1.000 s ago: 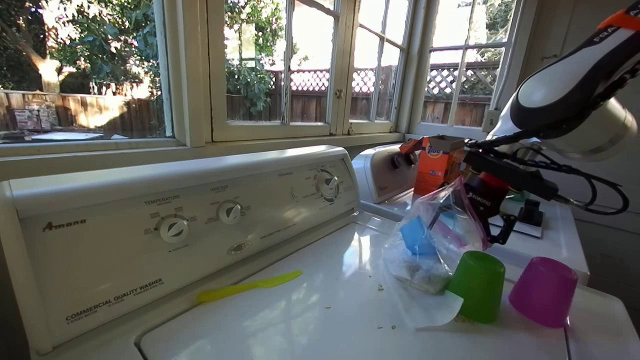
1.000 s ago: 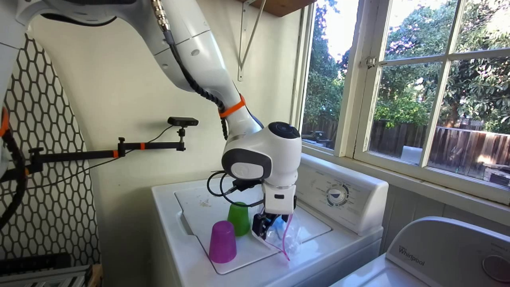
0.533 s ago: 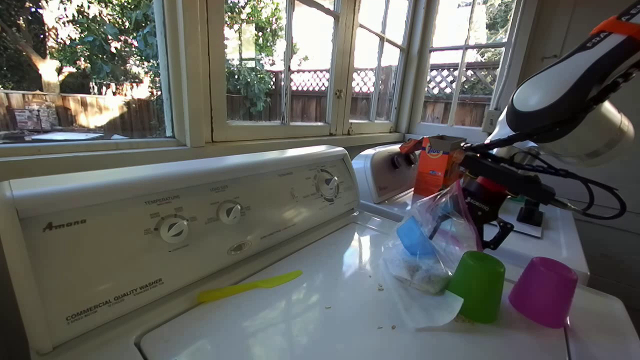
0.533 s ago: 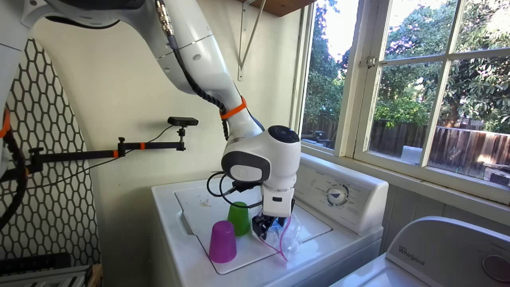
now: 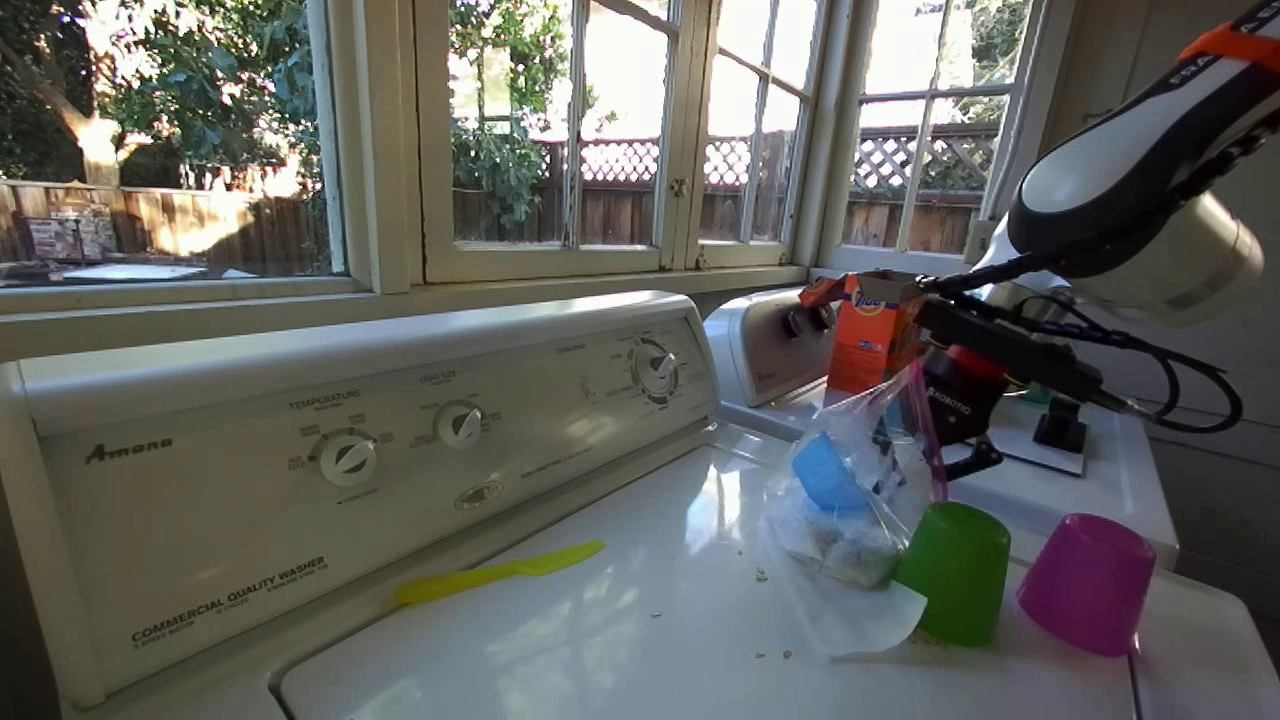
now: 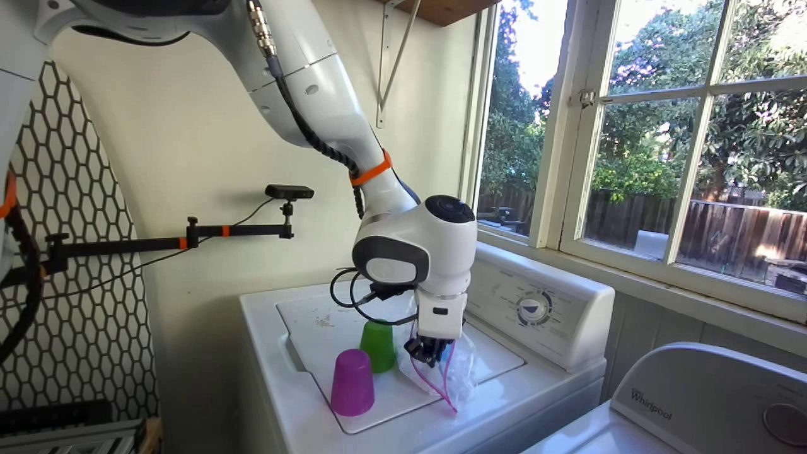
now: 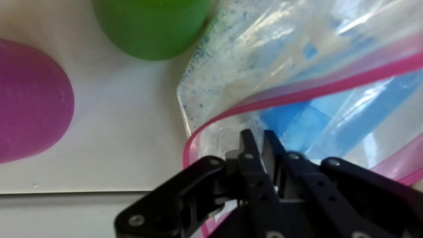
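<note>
Spotter: Where does the pincer sit?

Me: Inside the mouth of the clear bag, between its 2 pink edges. Its fingers stand nearly together with a thin gap; I can't make out whether anything is caught there.

Spotter: And the bag?

Me: Slumped on the washer lid, just beside the green cup. A blue piece shows through the film, above pale contents that look speckled on my wrist feed.

Spotter: What worries you?

Me: Loose film, mostly. If I have only a fold of it, lifting could drag the whole bag, tip it and spill the contents. The blue piece looks smooth, so a grip at the very tips might slip.

Spotter: And the cups?

Me: Both rest bottom-up, and in an exterior view the bag's corner overlaps the green cup. A sideways pull could knock it into the magenta cup. A pink edge could also snag the pincer's knuckles during any retreat.
</note>
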Controlling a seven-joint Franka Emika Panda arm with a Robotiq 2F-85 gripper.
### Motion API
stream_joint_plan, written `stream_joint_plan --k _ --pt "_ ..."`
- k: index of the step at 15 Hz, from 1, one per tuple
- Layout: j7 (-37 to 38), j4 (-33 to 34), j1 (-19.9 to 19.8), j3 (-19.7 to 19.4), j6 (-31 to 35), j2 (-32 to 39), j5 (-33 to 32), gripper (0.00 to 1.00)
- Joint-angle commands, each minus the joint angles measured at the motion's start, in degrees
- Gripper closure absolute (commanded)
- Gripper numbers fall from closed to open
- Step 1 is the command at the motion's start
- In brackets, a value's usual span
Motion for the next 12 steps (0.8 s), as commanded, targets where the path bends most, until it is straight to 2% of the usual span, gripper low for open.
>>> stream_joint_plan --k 1,2,3,4,12 --pt "-1.3 0.3 0.1 0.5 2.6 0.3 1.4 1.0" --pt "-1.2 0.2 0.2 0.5 3.4 0.2 1.2 0.74" --pt "-1.3 0.3 0.2 0.5 4.1 0.3 1.3 0.74" --pt "-1.3 0.6 0.1 0.6 4.8 0.4 1.4 0.68" --pt "-0.6 1.5 0.3 0.5 6.9 1.8 0.7 0.08"
